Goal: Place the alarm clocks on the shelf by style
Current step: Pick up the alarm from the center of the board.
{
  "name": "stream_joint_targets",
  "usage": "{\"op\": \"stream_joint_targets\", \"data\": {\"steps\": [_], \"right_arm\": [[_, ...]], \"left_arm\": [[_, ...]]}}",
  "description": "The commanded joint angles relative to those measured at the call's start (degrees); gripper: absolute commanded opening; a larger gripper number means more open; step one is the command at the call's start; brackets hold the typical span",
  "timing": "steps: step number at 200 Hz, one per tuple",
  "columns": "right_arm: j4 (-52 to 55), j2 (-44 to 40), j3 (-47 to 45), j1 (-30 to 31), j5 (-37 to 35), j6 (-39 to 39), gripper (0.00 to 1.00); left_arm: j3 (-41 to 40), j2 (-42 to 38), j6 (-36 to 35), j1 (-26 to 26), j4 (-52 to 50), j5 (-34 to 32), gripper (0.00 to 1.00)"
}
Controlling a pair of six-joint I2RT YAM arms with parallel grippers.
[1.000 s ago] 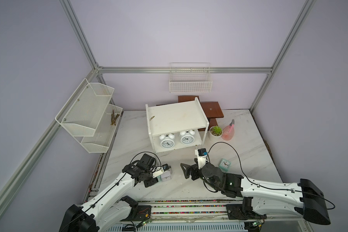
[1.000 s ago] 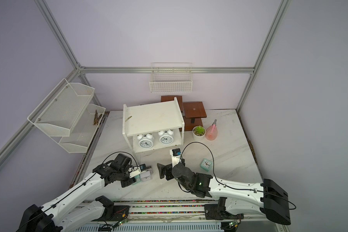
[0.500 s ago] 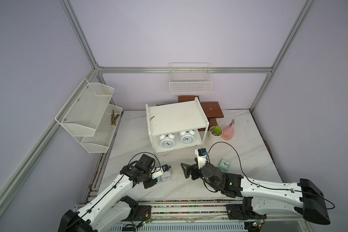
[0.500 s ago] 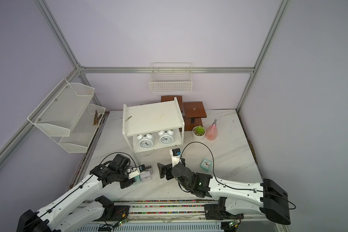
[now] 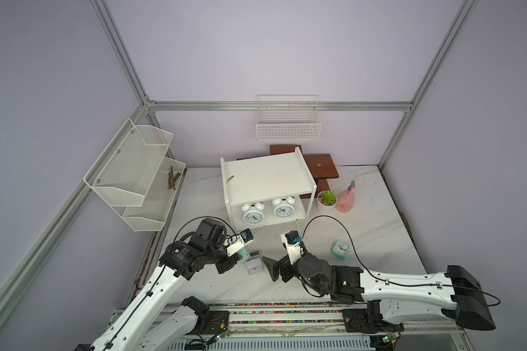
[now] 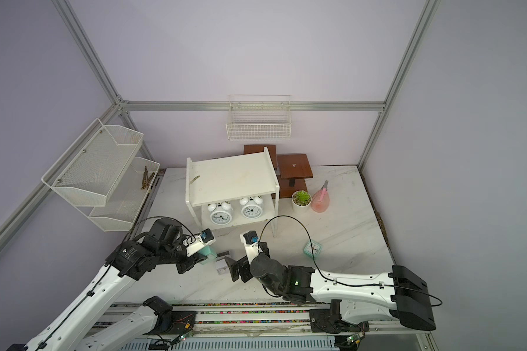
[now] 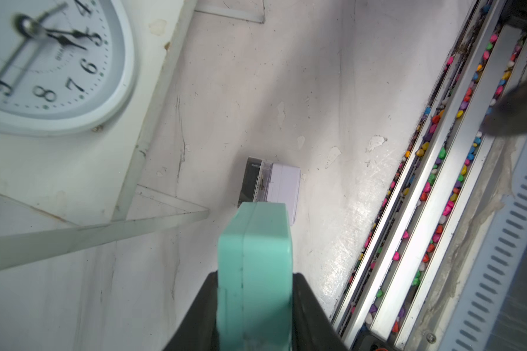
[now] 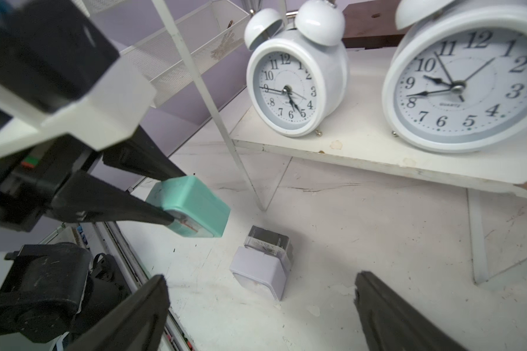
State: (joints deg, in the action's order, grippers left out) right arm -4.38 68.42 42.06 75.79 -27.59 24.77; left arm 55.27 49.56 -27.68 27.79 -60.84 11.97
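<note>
My left gripper (image 5: 241, 255) (image 7: 256, 278) is shut on a mint green square alarm clock (image 7: 256, 243) (image 8: 192, 206), held well above the table. Beside it on the table lie a white square clock (image 5: 253, 265) (image 8: 260, 273) and a dark-framed clock (image 5: 255, 253) (image 8: 268, 240). My right gripper (image 5: 270, 269) (image 8: 260, 282) stands open right of them, holding nothing. Another mint clock (image 5: 340, 249) sits further right. Two white twin-bell clocks (image 5: 252, 214) (image 5: 283, 209) stand on the lower tier of the white shelf (image 5: 268, 179); its top board is bare.
A white mesh rack (image 5: 134, 176) hangs on the left wall and a wire basket (image 5: 288, 121) on the back wall. Behind and right of the shelf are a brown wooden stand (image 5: 320, 165), a potted plant (image 5: 327, 200) and a pink spray bottle (image 5: 346, 200). A pebble-filled rail (image 5: 271, 304) runs along the front edge.
My left jaws have closed on the mint green clock, and the left arm has risen. The right arm has moved a little.
</note>
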Motion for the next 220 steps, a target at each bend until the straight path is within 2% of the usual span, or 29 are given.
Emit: {"op": "stream_joint_targets", "data": {"steps": [1, 37, 91, 134, 148, 177, 220], "right_arm": [[-3.6, 2.1, 1.6, 2.2, -1.3, -3.3, 1.0], [-12.2, 7.1, 1.0, 6.8, -8.1, -8.0, 1.0], [-29.6, 14.4, 0.6, 11.0, -13.2, -17.2, 1.0], [-42.1, 21.2, 1.1, 12.5, -21.4, -23.6, 0.94], [-43.2, 23.4, 2.1, 12.5, -24.5, -24.7, 0.9], [-44.0, 27.2, 5.0, 12.5, -28.6, -26.3, 0.89], [-45.6, 30.2, 7.5, 12.5, -30.7, -29.5, 0.88]], "left_arm": [[4.6, 0.5, 2.5, 0.2, -3.0, 2.3, 0.26], [9.1, 2.7, 4.3, 0.2, -5.2, 5.4, 0.26], [11.4, 4.2, 6.2, 0.2, -5.6, 9.8, 0.27], [11.4, 4.5, 6.9, 0.2, -5.5, 11.4, 0.27], [11.2, 4.7, 6.9, 0.2, -5.5, 11.6, 0.27], [10.9, 5.0, 6.8, 0.2, -5.5, 12.3, 0.27], [10.3, 5.1, 6.8, 0.2, -5.1, 12.8, 0.27]]}}
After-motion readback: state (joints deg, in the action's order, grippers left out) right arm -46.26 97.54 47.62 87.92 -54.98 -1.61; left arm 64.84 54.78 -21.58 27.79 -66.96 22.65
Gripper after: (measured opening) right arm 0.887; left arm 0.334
